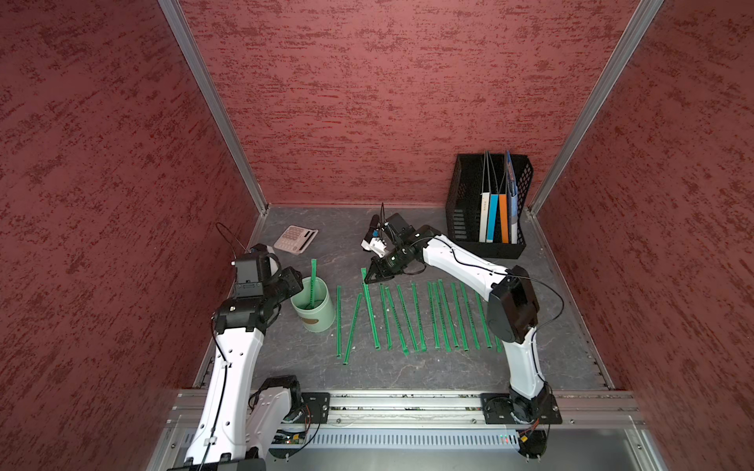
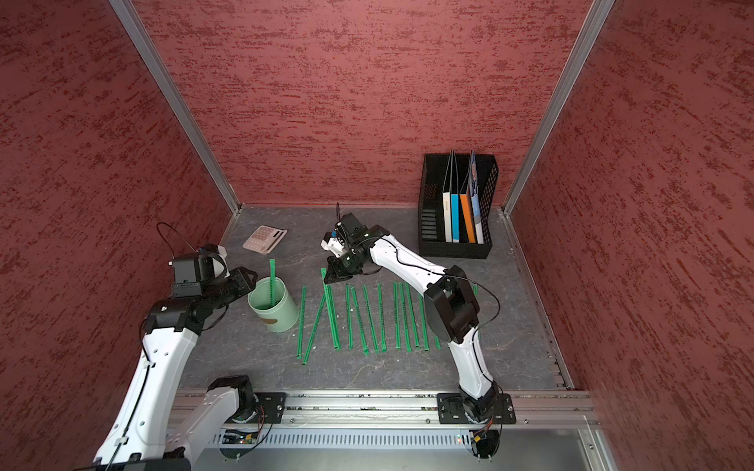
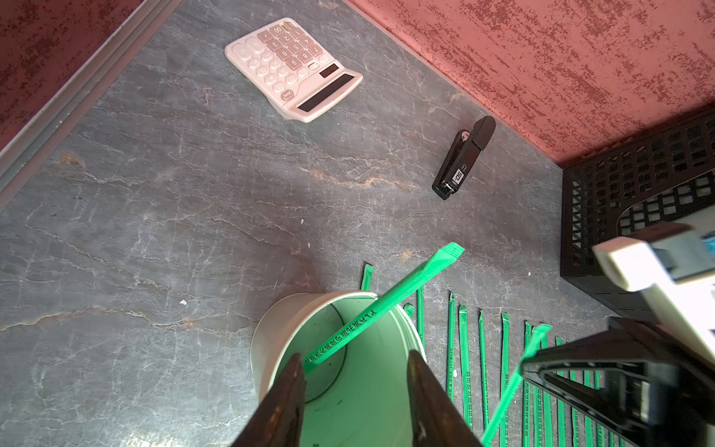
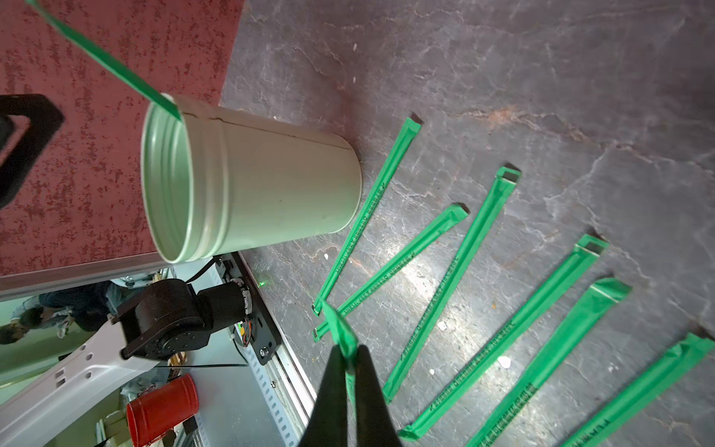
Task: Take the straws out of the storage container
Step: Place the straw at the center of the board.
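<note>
Straw count inside the storage container (image 1: 319,320) was one. That last straw (image 3: 387,309) stood steeply. Its foot was on the container floor below the left fingers (image 3: 286,402), its long axis rose away from them, and its head poked out past the rim on the side farthest from their tips.

The left fingers were part-way open and gripped nothing. They hung over the container's mouth, apart from the rim in the right wrist view.

The right fingers (image 4: 371,391) were pinched fully together on the top end of a held straw (image 3: 510,387). It slanted down below them toward the bench (image 1: 408,379), among the laid straws (image 4: 447,286). Whether its low end touched down, could not tell. The laid straws lay flat and roughly parallel, in a row from just beside the container to under and behind the right fingers.

From the right fingers the container lay near, off to one side, with a couple of laid straws in the gap.

Judgement: the left fingers were much the nearer to the last straw, with its shaft just beyond their tips and its free head up and away. Any pull would need to follow that steep axis, upward, or the foot might drag the light container over. The right fingers would first have to let go of the held straw and then cross the gap.
</note>
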